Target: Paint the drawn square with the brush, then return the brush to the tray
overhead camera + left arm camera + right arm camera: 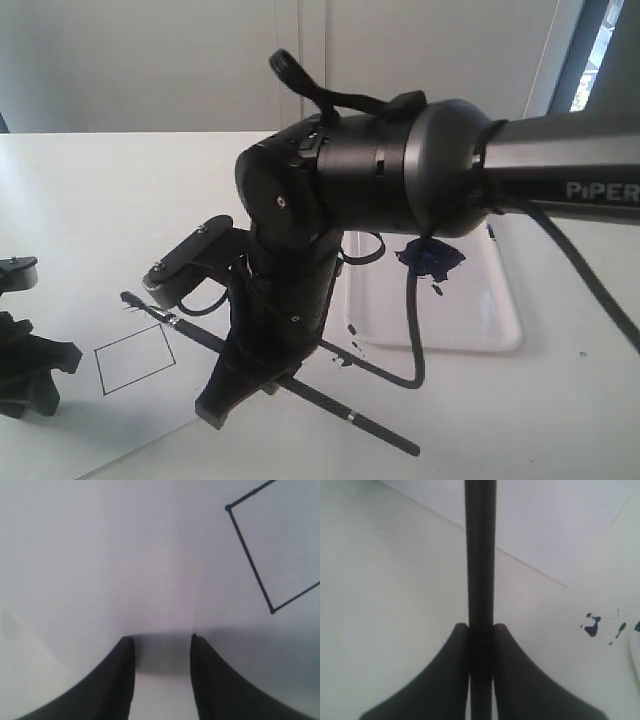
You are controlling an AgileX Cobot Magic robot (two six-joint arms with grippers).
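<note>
Inspection of the work in hand.

Right gripper point(481, 627): jaws clamped on the black handle of the brush point(300, 385), about mid-length. The wrist points down. The handle runs slantwise across the near half of the bench point(100, 200), which suits dragging the bristles flat over paper rather than stabbing at it.

Brush tip: the bristle end lies over the paper sheet point(555, 525), just beyond the far corner of the drawn square point(135, 358). Whether it touches the paper cannot be told.

Drawn square: near the bench's left edge, outline only, with a white interior. I judge painting not yet begun.

Left gripper point(161, 639): fingers parted, nothing between them. It is raised well above the bench, pointing roughly sideways, and is not pinning the sheet.

Tray point(470, 310): on the right side of the bench, well apart from the square. The paint blob point(430, 258) sits at its far end, and the tray's middle is bare for the brush's return.

Stray paint spots point(591, 625) mark the bench between tray and paper.
</note>
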